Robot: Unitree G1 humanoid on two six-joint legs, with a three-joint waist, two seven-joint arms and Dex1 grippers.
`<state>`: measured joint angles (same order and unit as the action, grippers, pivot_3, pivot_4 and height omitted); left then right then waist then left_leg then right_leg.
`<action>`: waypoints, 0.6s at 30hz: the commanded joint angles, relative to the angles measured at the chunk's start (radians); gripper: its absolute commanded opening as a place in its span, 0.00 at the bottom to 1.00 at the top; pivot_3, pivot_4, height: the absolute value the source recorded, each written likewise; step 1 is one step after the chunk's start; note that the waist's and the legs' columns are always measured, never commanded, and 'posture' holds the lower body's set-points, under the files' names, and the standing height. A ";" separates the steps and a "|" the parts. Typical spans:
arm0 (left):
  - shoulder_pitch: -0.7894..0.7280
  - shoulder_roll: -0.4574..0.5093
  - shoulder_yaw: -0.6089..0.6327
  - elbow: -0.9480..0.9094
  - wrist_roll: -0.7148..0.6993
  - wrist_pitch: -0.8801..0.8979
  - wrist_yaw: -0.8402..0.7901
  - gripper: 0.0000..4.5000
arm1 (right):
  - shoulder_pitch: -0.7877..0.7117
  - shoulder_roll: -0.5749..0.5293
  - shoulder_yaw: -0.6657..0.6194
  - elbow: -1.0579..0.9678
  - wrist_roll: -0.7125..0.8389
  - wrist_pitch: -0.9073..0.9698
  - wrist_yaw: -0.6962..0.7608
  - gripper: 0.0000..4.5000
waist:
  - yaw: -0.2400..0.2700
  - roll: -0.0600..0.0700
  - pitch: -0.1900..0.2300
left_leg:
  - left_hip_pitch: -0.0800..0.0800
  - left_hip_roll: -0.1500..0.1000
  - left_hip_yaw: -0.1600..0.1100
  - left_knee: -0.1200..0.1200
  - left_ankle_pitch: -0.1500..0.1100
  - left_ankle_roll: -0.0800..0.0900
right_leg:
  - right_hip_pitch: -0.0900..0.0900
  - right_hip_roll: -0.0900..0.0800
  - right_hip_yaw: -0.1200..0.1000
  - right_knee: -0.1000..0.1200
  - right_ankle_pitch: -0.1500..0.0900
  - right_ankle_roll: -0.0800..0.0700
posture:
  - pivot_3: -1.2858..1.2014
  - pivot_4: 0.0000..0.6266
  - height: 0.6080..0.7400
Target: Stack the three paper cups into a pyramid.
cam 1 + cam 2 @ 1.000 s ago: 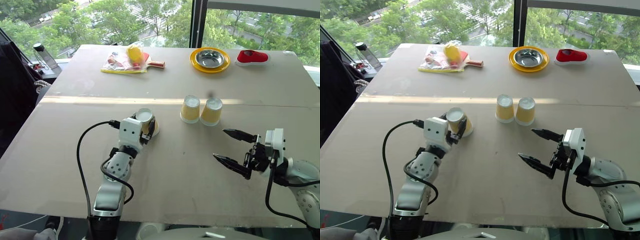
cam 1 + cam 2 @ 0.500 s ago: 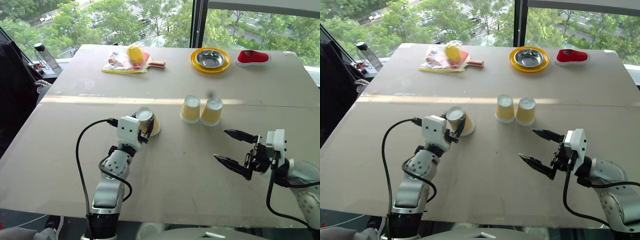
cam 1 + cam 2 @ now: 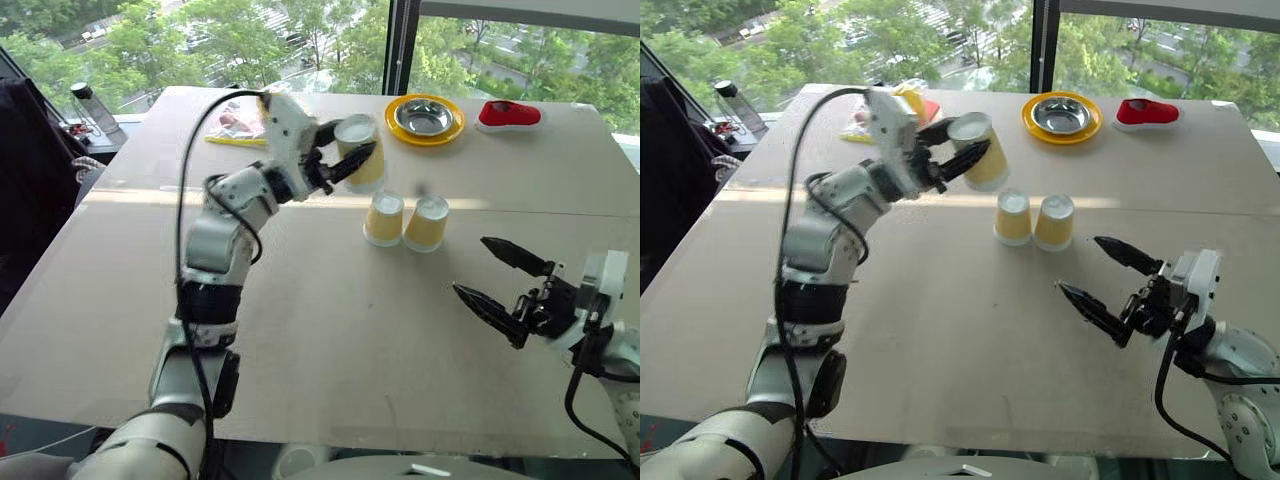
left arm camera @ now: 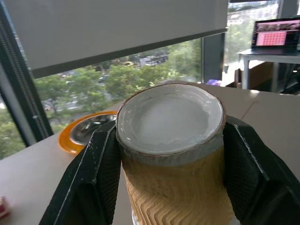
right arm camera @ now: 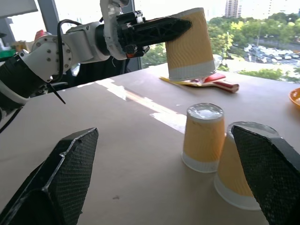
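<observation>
Your left gripper (image 3: 345,163) is clenched around the third paper cup (image 3: 362,152), holding it upside down in the air just left of and above the two base cups (image 3: 405,221). Those two stand inverted and touching on the counter (image 3: 330,330), so their flat bases can carry the third. Your right gripper (image 3: 497,282) waits released, near right of the pair, out of the way.

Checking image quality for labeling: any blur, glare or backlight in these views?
Left eye view: sunlit strip across the table, left gripper slightly motion-blurred. Left wrist view: held cup close and soft. Right wrist view: bright windows behind; the right gripper's near fingers dark and soft.
</observation>
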<state>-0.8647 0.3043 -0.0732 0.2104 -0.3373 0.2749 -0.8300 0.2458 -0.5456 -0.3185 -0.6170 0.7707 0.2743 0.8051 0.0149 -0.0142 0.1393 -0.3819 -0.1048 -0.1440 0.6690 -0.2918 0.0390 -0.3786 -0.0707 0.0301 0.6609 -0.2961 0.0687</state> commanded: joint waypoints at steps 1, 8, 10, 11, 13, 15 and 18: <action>-0.085 -0.044 -0.049 0.152 0.030 -0.110 -0.119 0.52 | 0.049 0.019 -0.075 -0.062 0.027 -0.037 -0.031 1.00 | -0.004 0.000 0.000 | 0.000 0.000 0.000 0.000 0.000 0.000 | -0.001 0.000 0.001 0.000 0.000 0.000 | 0.52 0.24 1.00; -0.182 -0.090 -0.070 0.366 0.104 -0.263 -0.166 0.52 | 0.166 0.068 -0.153 -0.090 0.028 -0.100 -0.036 1.00 | -0.019 -0.001 0.001 | 0.001 -0.001 0.000 0.000 0.000 0.000 | -0.002 0.001 0.005 0.002 0.000 0.000 | 0.52 0.24 1.00; -0.200 -0.095 -0.061 0.411 0.121 -0.301 -0.150 0.52 | 0.175 0.087 -0.160 -0.102 0.034 -0.117 -0.055 1.00 | -0.018 -0.001 0.001 | 0.001 -0.001 0.000 0.000 0.000 0.000 | -0.002 0.001 0.005 0.002 0.000 0.000 | 0.52 0.24 1.00; -0.208 -0.097 -0.054 0.432 0.124 -0.312 -0.146 0.52 | 0.175 0.095 -0.162 -0.106 0.034 -0.124 -0.067 1.00 | -0.018 -0.001 0.001 | 0.001 -0.001 0.000 0.000 0.000 0.000 | -0.002 0.001 0.005 0.002 0.000 0.000 | 0.52 0.24 1.00; -0.217 -0.099 -0.053 0.462 0.138 -0.338 -0.145 0.52 | 0.182 0.104 -0.162 -0.111 0.033 -0.132 -0.073 1.00 | -0.019 -0.001 0.001 | 0.001 -0.001 0.000 0.000 0.000 0.000 | -0.002 0.001 0.006 0.002 0.000 0.000 | 0.52 0.24 1.00; -0.212 -0.102 -0.059 0.467 0.142 -0.348 -0.161 0.52 | 0.186 0.108 -0.164 -0.110 0.042 -0.140 -0.073 1.00 | -0.019 -0.001 0.001 | 0.001 -0.001 0.000 0.000 0.000 0.000 | -0.003 0.001 0.006 0.002 0.000 0.000 | 0.52 0.24 1.00; -0.189 -0.098 -0.065 0.449 0.155 -0.356 -0.166 0.52 | 0.180 0.107 -0.174 -0.100 0.064 -0.148 -0.073 1.00 | -0.019 -0.001 0.001 | 0.001 -0.001 0.000 0.000 0.000 0.000 | -0.003 0.001 0.006 0.002 0.000 0.000 | 0.52 0.24 1.00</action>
<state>-1.0552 0.2054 -0.1464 0.6906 -0.1890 -0.0541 -0.9916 0.4270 -0.4399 -0.4532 -0.6964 0.8029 0.1484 0.7352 -0.0041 -0.0148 0.1399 -0.3811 -0.1062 -0.1441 0.6689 -0.2918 0.0390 -0.3818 -0.0700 0.0358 0.6634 -0.2960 0.0689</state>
